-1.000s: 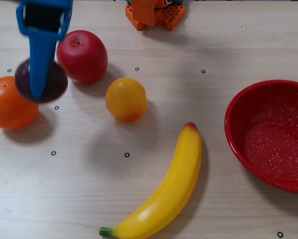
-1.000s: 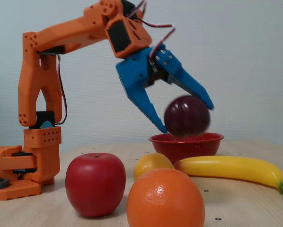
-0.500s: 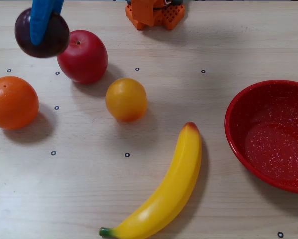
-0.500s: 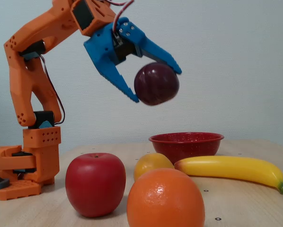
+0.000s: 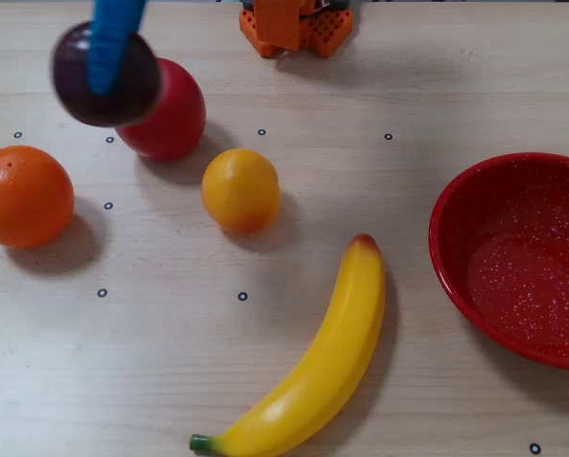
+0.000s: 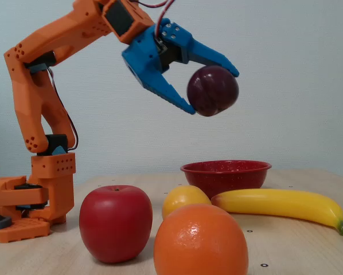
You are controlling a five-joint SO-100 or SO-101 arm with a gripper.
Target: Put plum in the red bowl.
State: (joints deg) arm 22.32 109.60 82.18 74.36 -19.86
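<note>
High above the tabletop, between the two blue fingers of the gripper (image 6: 213, 93), the plum (image 6: 212, 90) was held pinched, one finger laid over its top and the other pressed against its near side in the fixed view. In the overhead view the plum (image 5: 106, 74) was seen slightly blurred, with a blue finger (image 5: 113, 43) crossing it, and directly beneath and behind it part of the red apple (image 5: 170, 112) was covered. Below the gripper and well apart from it, the orange (image 5: 23, 196), a small yellow-orange fruit (image 5: 241, 190) and the banana (image 5: 315, 367) were left lying on the table (image 5: 361, 114). Far across from the gripper, at the right edge of the overhead view, the red bowl (image 5: 513, 257) was seen empty, its speckled inside partly visible. The pick-up and lift could therefore be judged done, since the plum was clear of the surface and of every other fruit; the carry across to the bowl, the lowering over it and the release were judged to remain. No brand, label or legible writing could be made out anywhere; only small ringed dots were seen printed on the table.
</note>
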